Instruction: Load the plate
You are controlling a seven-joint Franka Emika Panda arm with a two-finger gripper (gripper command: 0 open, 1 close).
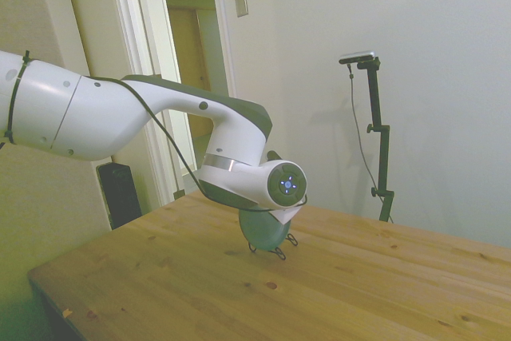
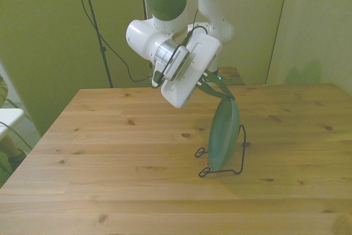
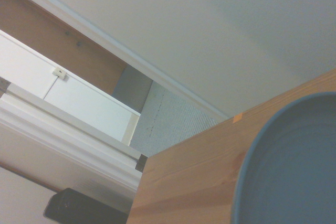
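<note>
The pincer [image 2: 223,89] is gripping the top rim of the plate [image 2: 224,135], closed on its edge. The plate is standing upright on edge in the black wire rack [image 2: 223,170], which is sitting on the wooden bench [image 2: 110,152] toward the front view's right.

I count one plate [image 2: 224,136] — teal-green, standing on edge — and one black wire rack [image 2: 231,169] under it. There is one wooden counter [image 2: 126,158], and one white arm [image 2: 165,42] with a single gripper [image 2: 220,89] — nothing else on the counter.
</note>
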